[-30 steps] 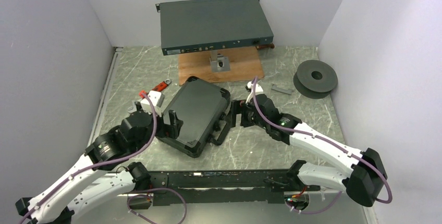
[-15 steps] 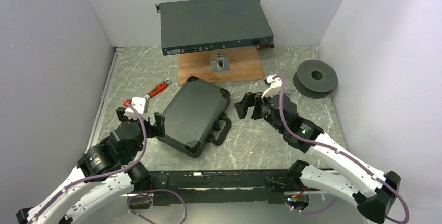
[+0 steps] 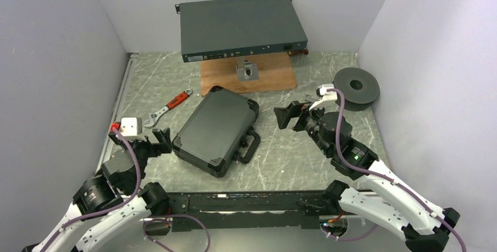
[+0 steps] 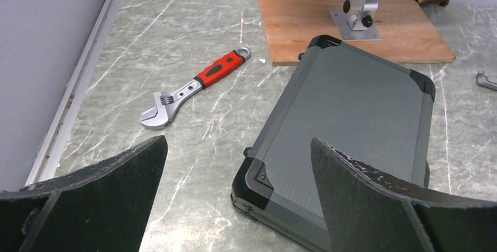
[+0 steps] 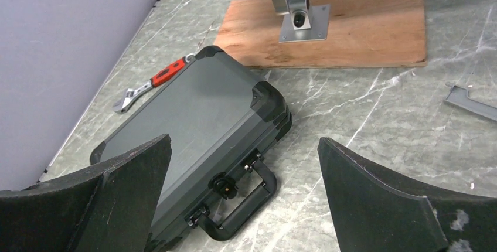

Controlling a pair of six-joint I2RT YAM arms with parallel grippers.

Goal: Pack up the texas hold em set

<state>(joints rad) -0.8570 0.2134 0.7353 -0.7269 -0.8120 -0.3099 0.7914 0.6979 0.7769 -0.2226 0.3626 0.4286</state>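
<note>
The texas hold em set shows only as a black hard briefcase [image 3: 215, 129], lying flat on the marble table with its lid down. Its handle [image 3: 251, 145] points toward the near right. Whatever is inside is hidden. My left gripper [image 3: 157, 140] hovers open just off the case's near-left corner, touching nothing. The left wrist view has that case [image 4: 351, 117] ahead of the open left gripper [image 4: 237, 146]. My right gripper [image 3: 291, 115] is open and apart from the case, to its right. In the right wrist view the case [image 5: 193, 111] and handle [image 5: 246, 208] lie below the open right gripper [image 5: 244, 143].
A red-handled adjustable wrench [image 3: 170, 104] lies left of the case. Behind it, a wooden board [image 3: 246, 76] carries a metal post holding a large grey rack box [image 3: 240, 26]. A dark grey spool [image 3: 354, 88] sits at the right wall. A small metal bracket [image 5: 472, 102] lies nearby.
Both arms have drawn back from the case, the left toward the near left and the right toward the right. The right jaws opened slightly wider. The case has not moved.
</note>
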